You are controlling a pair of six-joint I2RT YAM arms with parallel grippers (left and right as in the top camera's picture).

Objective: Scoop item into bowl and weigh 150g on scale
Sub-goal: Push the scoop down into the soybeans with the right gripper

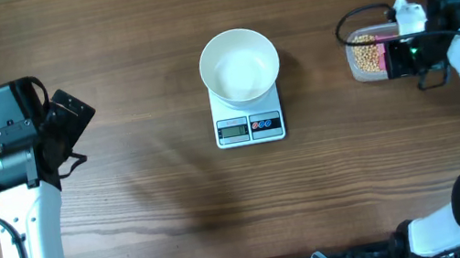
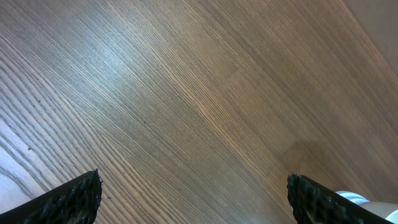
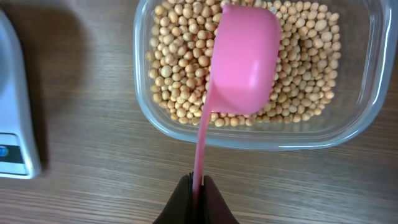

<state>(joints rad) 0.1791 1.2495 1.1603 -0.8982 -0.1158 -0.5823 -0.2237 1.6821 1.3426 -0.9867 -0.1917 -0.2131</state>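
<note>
- Clamps the right gripper (image 3: 198, 186) tight on the thin handle of a pink plastic scoop (image 3: 242, 62), which points straight ahead of the fingertips.
- Holds the scoop's cup ahead of those fingertips, over the small round tan-yellow beans (image 3: 174, 74) heaped in a clear rectangular plastic tub (image 3: 367, 106). Cannot tell whether the cup touches the beans or hovers just above. Shows no beans on the pink face turned to the camera.
- Keeps nothing in the left gripper (image 1: 71, 117): fingers (image 2: 74, 196) spread wide, only bare wood-grain table (image 2: 199, 93) between and beyond them.
- Leaves the round plain white bowl (image 1: 239, 65) sitting on the small flat white square kitchen scale (image 1: 249, 128), seemingly empty, well apart from both grippers and off to the left of the right fingertips. Display too small to read.
- Step in hand, as a judgement: loading a scoopful at the tub. With nothing visible in the bowl, probably near the start of the task.
- Next move likely calls for:
  - digging the cup's rim into the beans ahead of the fingertips;
  - levelling it so the load stays in;
  - lifting clear of the tub wall;
  - carrying it leftward to above the bowl, then rolling the wrist to tip;
  - smaller portions as the reading nears the target.
</note>
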